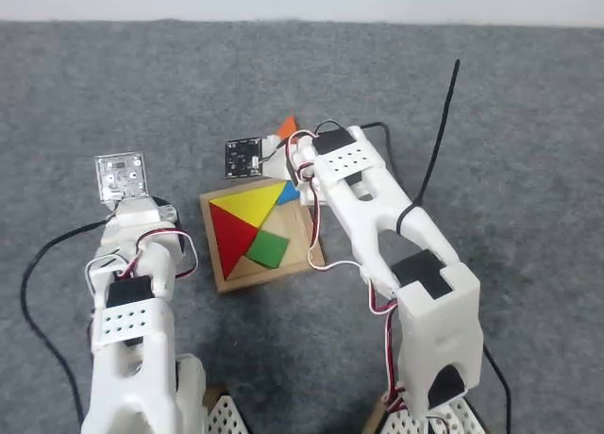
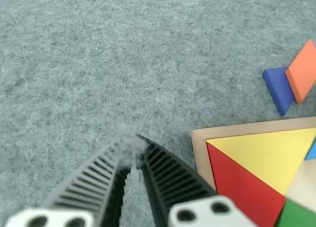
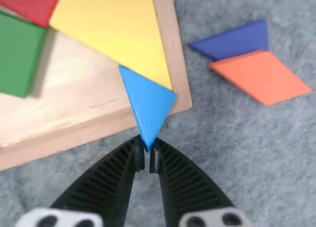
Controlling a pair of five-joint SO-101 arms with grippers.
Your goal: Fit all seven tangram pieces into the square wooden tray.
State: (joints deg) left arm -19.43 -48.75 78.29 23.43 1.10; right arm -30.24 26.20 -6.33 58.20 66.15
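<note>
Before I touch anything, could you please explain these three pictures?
Two white robot arms work over a grey carpet. One picture looks down from above; the other two come from a camera on each arm's wrist. The wooden tray holds a red triangle, a yellow triangle and a green square. The right end effector is shut on a light blue triangle at the tray's corner. A dark blue piece and an orange piece lie touching on the carpet outside. The left end effector is shut, empty, over carpet.
</note>
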